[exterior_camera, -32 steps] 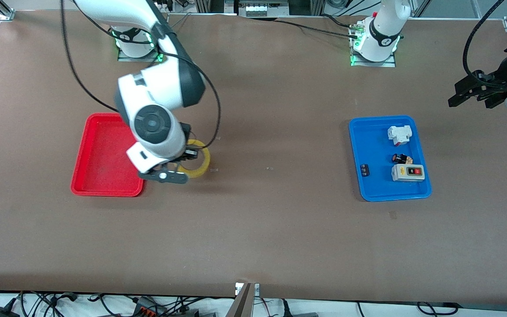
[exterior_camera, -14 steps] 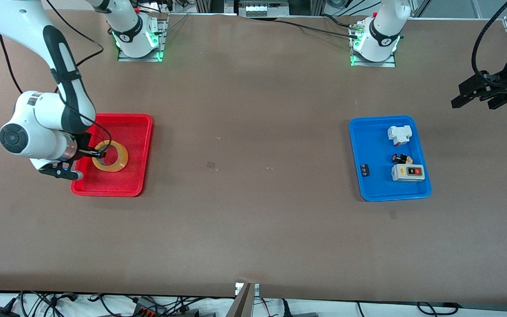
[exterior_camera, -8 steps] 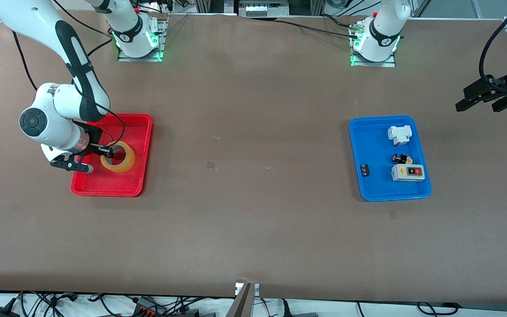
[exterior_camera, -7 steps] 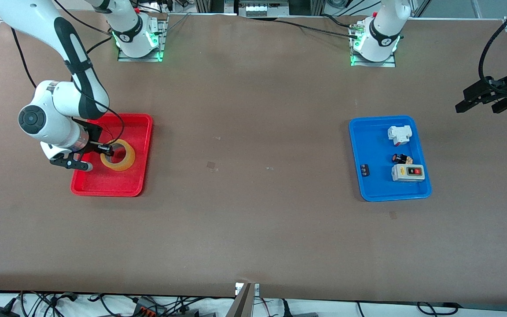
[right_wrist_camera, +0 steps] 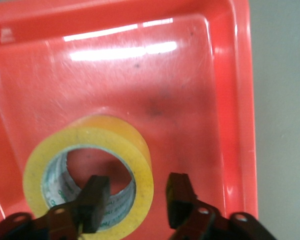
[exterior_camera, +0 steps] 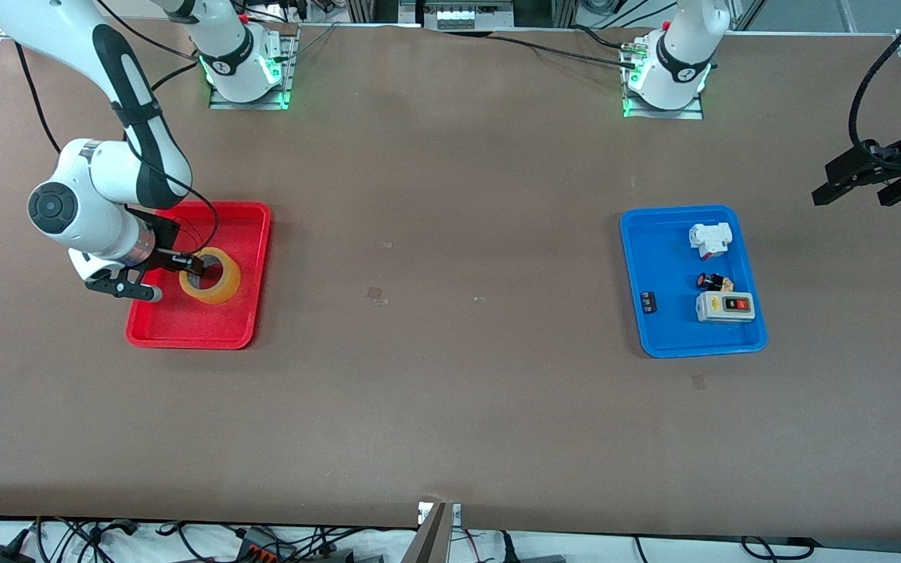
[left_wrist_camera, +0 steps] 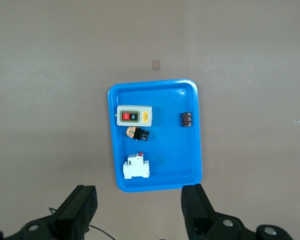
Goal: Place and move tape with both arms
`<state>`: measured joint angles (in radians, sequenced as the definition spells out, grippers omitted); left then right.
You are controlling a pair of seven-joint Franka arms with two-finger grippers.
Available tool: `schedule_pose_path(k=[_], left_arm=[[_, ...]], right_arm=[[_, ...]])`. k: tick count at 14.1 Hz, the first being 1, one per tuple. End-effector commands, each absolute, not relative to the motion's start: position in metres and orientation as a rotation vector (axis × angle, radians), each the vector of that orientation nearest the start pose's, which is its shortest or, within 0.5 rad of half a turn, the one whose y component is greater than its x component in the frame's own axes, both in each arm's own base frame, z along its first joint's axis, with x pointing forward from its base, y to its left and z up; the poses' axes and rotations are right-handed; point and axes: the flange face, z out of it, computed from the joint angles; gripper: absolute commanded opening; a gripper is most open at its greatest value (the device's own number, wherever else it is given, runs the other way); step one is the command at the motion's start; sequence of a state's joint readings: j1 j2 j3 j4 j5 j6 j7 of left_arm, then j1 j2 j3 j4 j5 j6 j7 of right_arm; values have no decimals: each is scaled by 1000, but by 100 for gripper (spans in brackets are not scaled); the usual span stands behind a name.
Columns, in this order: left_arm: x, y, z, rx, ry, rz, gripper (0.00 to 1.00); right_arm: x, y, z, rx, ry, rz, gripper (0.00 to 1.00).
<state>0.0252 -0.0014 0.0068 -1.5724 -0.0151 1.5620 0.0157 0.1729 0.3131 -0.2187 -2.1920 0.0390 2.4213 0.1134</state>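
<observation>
From the front, the tape [exterior_camera: 209,275] lies flat in the red tray [exterior_camera: 251,234] at the right arm's end of the bench [exterior_camera: 450,407], with the right claw [exterior_camera: 177,272] low over it, one finger in the hole and one outside the wall — so the placing looks all but done, only the let-go and lift-off left. The left wrist view shows the left claw [left_wrist_camera: 137,212] spread wide and empty, waiting high over bare bench beside the blue tray [left_wrist_camera: 192,92] with its switch box [left_wrist_camera: 134,116] and white breaker [left_wrist_camera: 137,168]. The right wrist view shows the right claw's fingers [right_wrist_camera: 94,199] parted astride the roll's wall, a gap showing at the outer one — released, I judge, with nothing in the way.
</observation>
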Motion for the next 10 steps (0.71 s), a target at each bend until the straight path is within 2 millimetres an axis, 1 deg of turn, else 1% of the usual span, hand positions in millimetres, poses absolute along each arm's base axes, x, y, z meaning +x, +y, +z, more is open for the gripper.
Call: schedule_pose_path(k=[1, 2, 3, 5, 7, 8, 10], left_arm=[[557, 18, 623, -3133, -5, 24, 100], [557, 18, 622, -3134, -3, 27, 100], [557, 18, 623, -3136, -2, 24, 100], [556, 18, 623, -3136, -3, 27, 100], [555, 17, 624, -3136, 0, 29, 100], [555, 17, 624, -3139, 0, 31, 100], [555, 17, 624, -3144, 0, 31, 100]], right_arm=[[573, -14, 288, -3158, 252, 90, 100], [589, -10, 316, -3157, 236, 110, 100], [601, -7, 341, -3160, 206, 153, 100], [620, 2, 401, -3164, 187, 212, 100], [637, 8, 463, -3167, 166, 140, 100], [641, 7, 493, -3164, 168, 113, 100], [639, 9, 531, -3156, 151, 120, 100]])
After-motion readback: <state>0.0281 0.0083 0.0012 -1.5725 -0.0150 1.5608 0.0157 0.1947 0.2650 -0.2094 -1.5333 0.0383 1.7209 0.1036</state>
